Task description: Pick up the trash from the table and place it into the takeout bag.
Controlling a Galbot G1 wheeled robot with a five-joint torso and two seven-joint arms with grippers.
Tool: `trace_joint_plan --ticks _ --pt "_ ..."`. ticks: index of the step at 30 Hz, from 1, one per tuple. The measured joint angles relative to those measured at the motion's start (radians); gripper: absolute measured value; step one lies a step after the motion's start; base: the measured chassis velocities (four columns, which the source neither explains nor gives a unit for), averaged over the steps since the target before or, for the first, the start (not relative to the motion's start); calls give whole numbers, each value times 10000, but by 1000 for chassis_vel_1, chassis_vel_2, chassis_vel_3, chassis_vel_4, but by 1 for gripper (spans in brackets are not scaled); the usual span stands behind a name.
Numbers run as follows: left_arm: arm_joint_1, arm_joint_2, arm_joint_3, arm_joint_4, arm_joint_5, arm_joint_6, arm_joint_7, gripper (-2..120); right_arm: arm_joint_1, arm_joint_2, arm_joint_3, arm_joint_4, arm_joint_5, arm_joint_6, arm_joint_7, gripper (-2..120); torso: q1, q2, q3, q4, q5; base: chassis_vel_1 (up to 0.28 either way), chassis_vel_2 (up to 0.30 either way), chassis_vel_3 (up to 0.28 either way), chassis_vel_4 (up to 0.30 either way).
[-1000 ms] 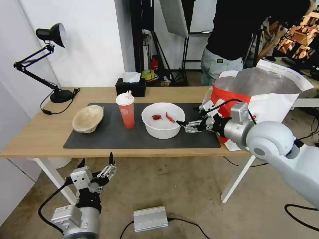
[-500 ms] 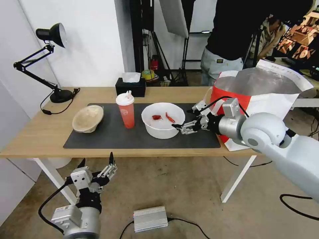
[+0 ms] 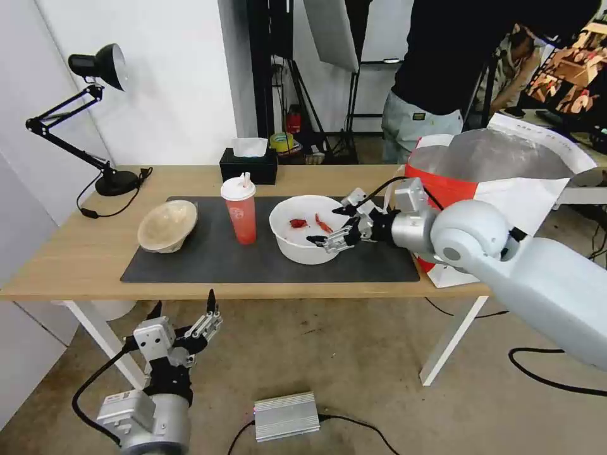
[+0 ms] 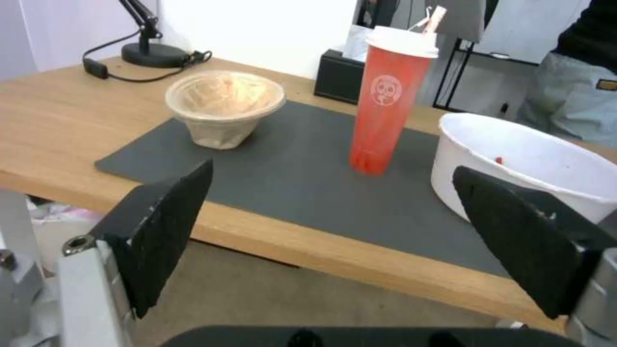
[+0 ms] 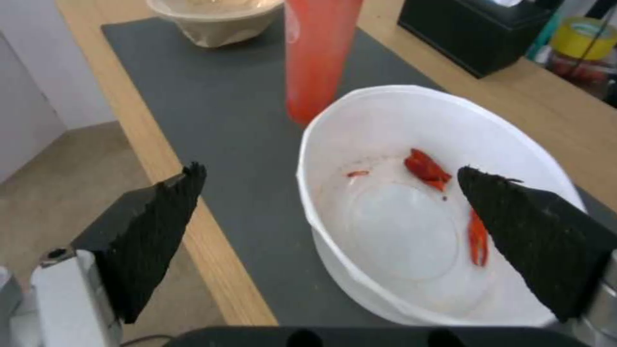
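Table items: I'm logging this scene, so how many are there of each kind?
Bowls: 2, white plastic bowl and beige pulp bowl
Cups: 1, red paper cup
Tissue boxes: 1, black tissue box
Lamps: 1, black desk lamp
Bags: 1, takeout bag
Total: 6

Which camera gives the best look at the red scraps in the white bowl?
The right wrist view: it looks down into the white bowl, showing the red scraps large. The head view shows them small. The left wrist view catches one red speck past the rim.
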Motion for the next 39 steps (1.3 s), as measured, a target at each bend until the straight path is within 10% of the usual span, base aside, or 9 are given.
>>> trace_joint_plan --ticks 39 --pt "17 -210 -27 90 25 -12 -58 100 2069 2022 -2413 -2529 -1069 -508 -1317 100 0 1 0 0 2 0 0 0 0"
